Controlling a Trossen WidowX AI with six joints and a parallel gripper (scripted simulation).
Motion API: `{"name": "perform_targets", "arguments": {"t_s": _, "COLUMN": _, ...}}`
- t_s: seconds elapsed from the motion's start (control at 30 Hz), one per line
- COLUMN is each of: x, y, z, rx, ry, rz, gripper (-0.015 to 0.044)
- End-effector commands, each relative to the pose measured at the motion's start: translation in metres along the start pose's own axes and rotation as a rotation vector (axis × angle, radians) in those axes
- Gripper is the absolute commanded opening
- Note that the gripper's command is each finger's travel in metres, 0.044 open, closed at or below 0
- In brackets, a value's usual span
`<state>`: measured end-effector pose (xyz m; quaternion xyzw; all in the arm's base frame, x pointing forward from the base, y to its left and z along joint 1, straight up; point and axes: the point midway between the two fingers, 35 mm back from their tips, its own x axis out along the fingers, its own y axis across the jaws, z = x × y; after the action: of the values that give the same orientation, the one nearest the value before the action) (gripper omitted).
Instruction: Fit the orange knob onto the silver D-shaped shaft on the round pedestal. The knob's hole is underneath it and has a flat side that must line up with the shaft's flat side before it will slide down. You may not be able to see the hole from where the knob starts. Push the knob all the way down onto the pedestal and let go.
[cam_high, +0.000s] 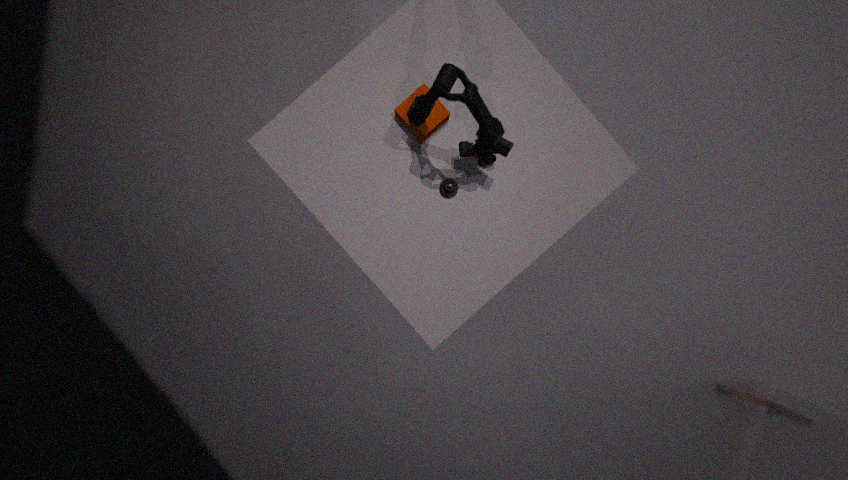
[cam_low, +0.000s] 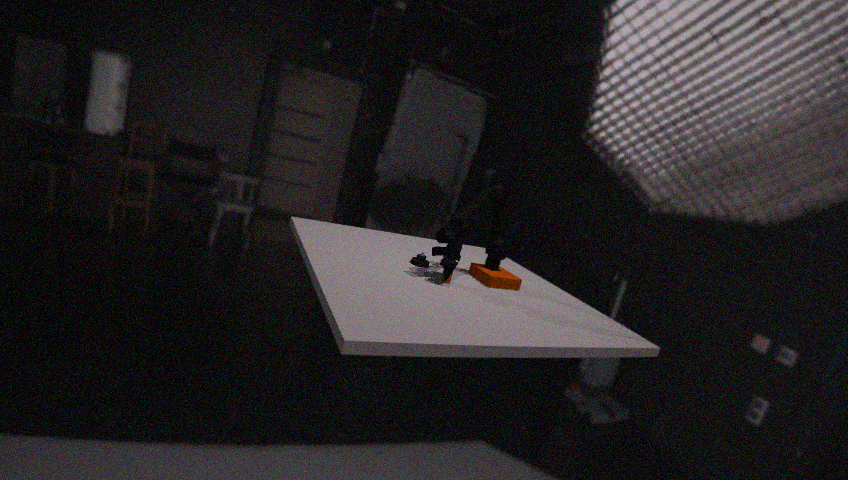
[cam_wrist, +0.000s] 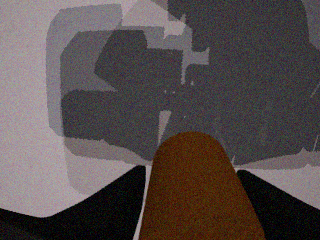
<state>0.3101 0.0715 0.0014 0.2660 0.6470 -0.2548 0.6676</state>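
The orange knob (cam_wrist: 197, 200) (cam_low: 446, 277) stands on the white table between my fingers, its rounded end showing in the wrist view. Its underside and hole are hidden. My gripper (cam_wrist: 191, 176) (cam_low: 448, 273) points down around the knob and is slightly open. A thin strip of table shows between the left finger and the knob; the right finger is very close to it. The dark round pedestal (cam_high: 448, 195) (cam_low: 418, 262) stands on the table a short way from the gripper. The shaft is a small bright spot at its middle in the top view; its flat side is too small to make out.
The arm's orange base block (cam_high: 439, 116) (cam_low: 504, 281) sits on the white table (cam_high: 428, 285) (cam_low: 404, 315), beyond the gripper from the pedestal. The arm's shadows fall over the table around the knob and pedestal. The room is dim.
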Motion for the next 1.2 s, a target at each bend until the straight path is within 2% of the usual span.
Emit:
{"name": "perform_targets", "arguments": {"t_s": 0.0, "x": 0.0, "y": 0.0, "z": 0.0, "rx": 0.0, "ry": 0.0, "rz": 0.0, "gripper": 0.024}}
{"name": "perform_targets", "arguments": {"t_s": 0.33, "x": 0.0, "y": 0.0, "z": 0.0, "rx": 0.0, "ry": 0.0, "rz": 0.0, "gripper": 0.024}}
{"name": "perform_targets", "arguments": {"t_s": 0.4, "x": -0.01, "y": 0.001, "z": 0.001, "rx": 0.0, "ry": 0.0, "rz": 0.0, "gripper": 0.0292}}
{"name": "perform_targets", "arguments": {"t_s": 0.53, "x": -0.069, "y": 0.002, "z": 0.001, "rx": 0.003, "ry": 0.0, "rz": -0.004, "gripper": 0.0398}}
{"name": "perform_targets", "arguments": {"t_s": 0.6, "x": -0.079, "y": 0.001, "z": 0.0, "rx": 0.004, "ry": 0.001, "rz": -0.005, "gripper": 0.044}}
{"name": "perform_targets", "arguments": {"t_s": 1.17, "x": -0.064, "y": 0.001, "z": -0.001, "rx": 0.004, "ry": 0.001, "rz": -0.005, "gripper": 0.044}}
